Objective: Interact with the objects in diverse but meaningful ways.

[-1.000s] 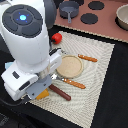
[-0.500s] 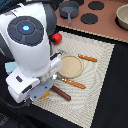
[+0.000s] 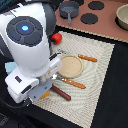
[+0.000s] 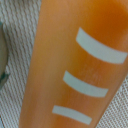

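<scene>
Arm housing fills the exterior view's left on my screen: the big white Panda body (image 3: 30, 50) hangs low over the woven beige placemat (image 3: 97, 70), and it hides the claw completely, so I cannot tell how far the claw is spread or whether it has hold of anything. Just under the arm's lower edge, a brown sausage (image 3: 61, 93) lies on the mat, one end tucked out of sight beneath the housing. Far above that, a red tomato (image 3: 58, 37) peeks out beside the arm, near the mat's far edge.

Moving toward the middle, the round tan plate (image 3: 70, 66) sits flat on the mat. One orange-handled utensil (image 3: 71, 82) lies just beside the plate's near rim, and a second orange-handled utensil (image 3: 88, 58) lies on the plate's far right side. Behind the mat, on the brown tabletop (image 3: 107, 25), a grey handled pot (image 3: 70, 9) stands next to dark round burner discs (image 3: 89, 18). At the exterior view's far right corner I can see part of a pale bowl (image 3: 122, 17).

My wrist view is almost all one close orange surface with three pale stripes (image 4: 85, 75), woven mat showing at its sides.
</scene>
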Available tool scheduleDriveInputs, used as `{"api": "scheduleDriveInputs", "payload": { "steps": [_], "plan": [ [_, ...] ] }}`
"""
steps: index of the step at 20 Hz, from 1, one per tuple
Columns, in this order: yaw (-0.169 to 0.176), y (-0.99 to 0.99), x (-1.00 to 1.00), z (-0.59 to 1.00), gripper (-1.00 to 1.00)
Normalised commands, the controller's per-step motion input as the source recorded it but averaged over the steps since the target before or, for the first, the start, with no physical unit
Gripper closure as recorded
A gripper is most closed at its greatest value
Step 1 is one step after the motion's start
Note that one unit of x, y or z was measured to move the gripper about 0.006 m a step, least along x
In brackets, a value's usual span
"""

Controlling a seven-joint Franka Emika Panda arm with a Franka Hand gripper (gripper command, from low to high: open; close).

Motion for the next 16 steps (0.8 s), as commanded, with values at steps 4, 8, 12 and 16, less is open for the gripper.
{"api": "scheduleDriveInputs", "payload": {
  "steps": [4, 8, 12, 16],
  "plan": [
    [0.000, 0.15, -0.04, -0.14, 1.00],
    [0.000, 0.06, -0.03, -0.02, 1.00],
    [0.000, 0.01, -0.07, -0.05, 1.00],
    [-0.007, 0.00, -0.28, 0.29, 1.00]
  ]
}}
